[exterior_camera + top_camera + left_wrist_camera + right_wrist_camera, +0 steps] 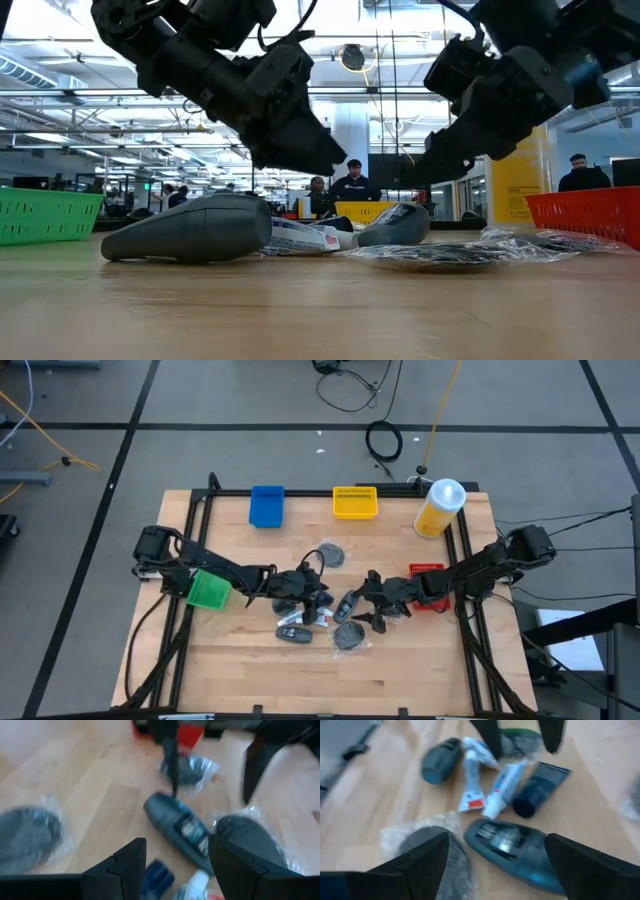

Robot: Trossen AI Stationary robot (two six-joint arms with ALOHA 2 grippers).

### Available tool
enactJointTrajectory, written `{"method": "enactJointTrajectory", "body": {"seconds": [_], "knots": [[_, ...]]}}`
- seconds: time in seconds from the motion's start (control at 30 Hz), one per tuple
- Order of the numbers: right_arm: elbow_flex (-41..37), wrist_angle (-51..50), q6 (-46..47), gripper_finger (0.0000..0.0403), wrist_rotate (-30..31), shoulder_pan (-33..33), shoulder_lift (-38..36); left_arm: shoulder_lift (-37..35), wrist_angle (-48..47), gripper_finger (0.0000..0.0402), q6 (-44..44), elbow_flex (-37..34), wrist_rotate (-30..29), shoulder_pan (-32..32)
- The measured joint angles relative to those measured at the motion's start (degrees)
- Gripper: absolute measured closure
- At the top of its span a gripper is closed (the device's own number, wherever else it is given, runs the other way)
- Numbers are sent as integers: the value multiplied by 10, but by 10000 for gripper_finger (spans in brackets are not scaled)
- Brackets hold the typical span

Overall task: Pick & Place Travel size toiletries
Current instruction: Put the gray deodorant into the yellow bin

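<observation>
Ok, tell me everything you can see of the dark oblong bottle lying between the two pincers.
The dark oblong bottle is blue-grey, glossy like plastic, rounded and tapering, with a pale printed label on its upper face. It lies flat on the wooden table, between the open left pincer and open right pincer; neither holds it. A clear-wrapped grey disc lies beside it; whether they touch is unclear.

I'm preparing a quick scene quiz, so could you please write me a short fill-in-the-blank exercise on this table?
1. The tray beside the left arm is ____.
2. The yellow bottle has a ____ cap.
3. The left gripper hangs over the toiletries with its fingers ____.

Missing words: green; white; open
</observation>
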Motion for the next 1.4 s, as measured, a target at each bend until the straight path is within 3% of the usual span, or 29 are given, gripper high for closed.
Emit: {"method": "enactJointTrajectory", "body": {"seconds": [0.17, 0.5, 0.7, 1.07, 1.3, 1.4], "knots": [[0, 4, -60, 50, -45, -29, 12, -14, -39, 192, -32, -1, 0, 0], [0, 33, -179, 52, -176, -100, 38, -51, -87, 192, -62, 1, -6, -1], [42, 35, -233, 53, -214, -103, 105, -58, -142, 192, -90, 0, -37, -12], [57, -2, -281, 64, -206, -103, 137, -59, -183, 192, -125, 0, -91, -55], [56, 1, -246, 134, -165, -103, 138, -59, -213, 192, -124, 0, -98, -63], [56, -9, -220, 174, -137, -103, 138, -59, -244, 192, -127, 0, -132, -70]]}}
